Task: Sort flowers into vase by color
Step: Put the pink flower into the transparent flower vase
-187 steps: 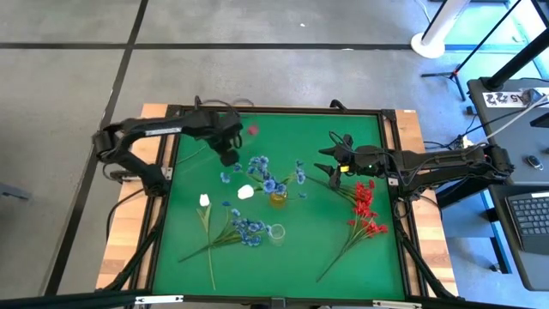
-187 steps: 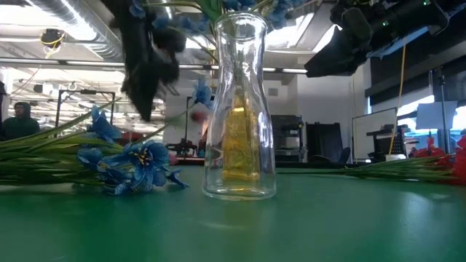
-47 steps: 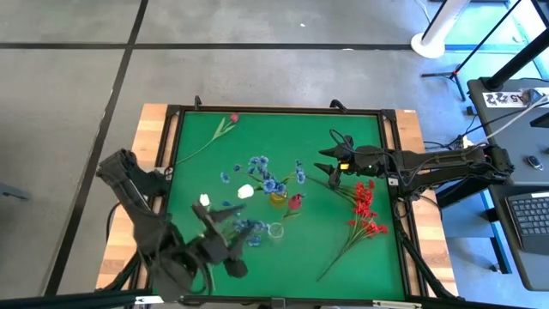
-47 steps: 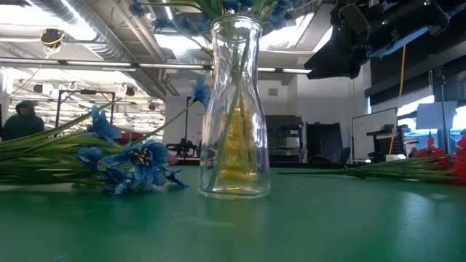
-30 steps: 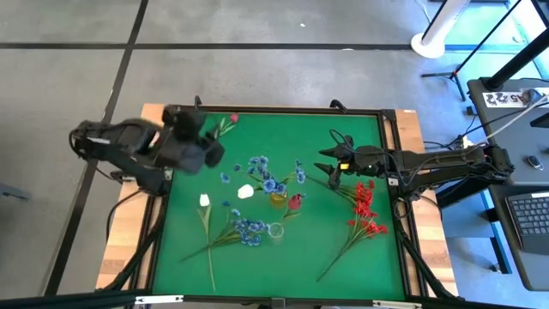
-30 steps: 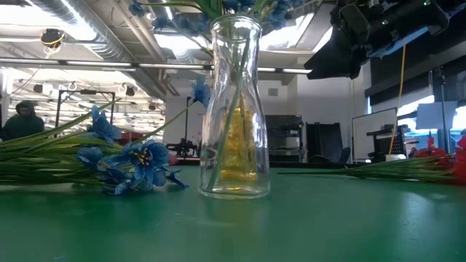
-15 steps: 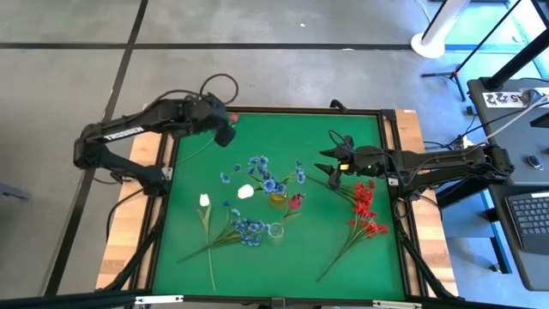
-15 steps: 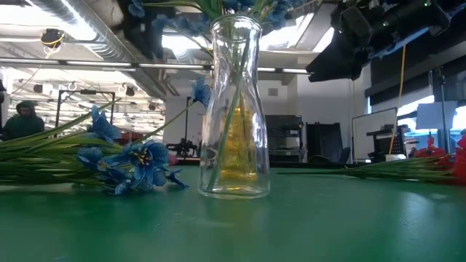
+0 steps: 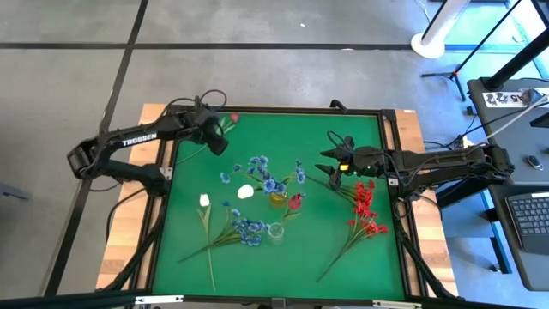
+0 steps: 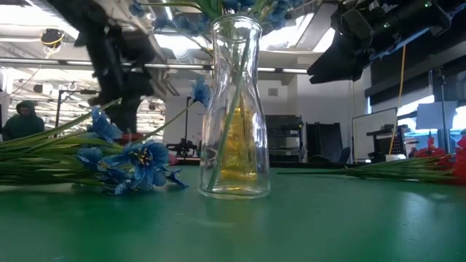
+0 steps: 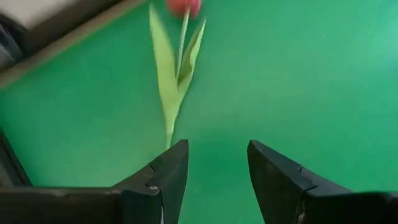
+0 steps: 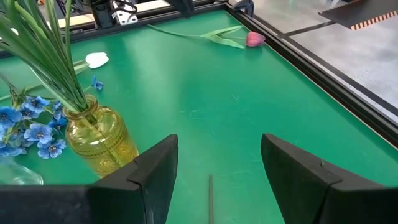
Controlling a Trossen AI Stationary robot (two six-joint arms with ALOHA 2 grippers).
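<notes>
A red-pink bud flower [image 9: 232, 118] lies on the green mat at the far left, its stem [image 11: 169, 93] running toward the left edge. My left gripper [image 9: 215, 140] hangs open just over that stem, its fingers [image 11: 166, 177] apart and touching nothing. A yellow vase [image 9: 279, 199] holds blue sprays [image 9: 262, 167]. A clear vase [image 10: 234, 109] holds a green stem, and a red bud [image 9: 295, 202] shows beside it. White buds [image 9: 246, 191] and a blue spray [image 9: 249, 228] lie at the near left, red sprays [image 9: 364, 210] at the right. My right gripper [image 9: 330, 167] waits open, right of the yellow vase.
The mat's dark raised frame [image 9: 171, 137] runs close behind the left gripper. Bare green mat lies along the far edge [image 9: 292, 129] between the two arms. In the low view a person [image 10: 22, 120] shows far back in the room.
My left arm has swung toward the table's far edge and come down over the red-pink bud flower's stem, tipping its gripper downward. A red bud has appeared beside the clear vase; the vases have stayed where they were.
</notes>
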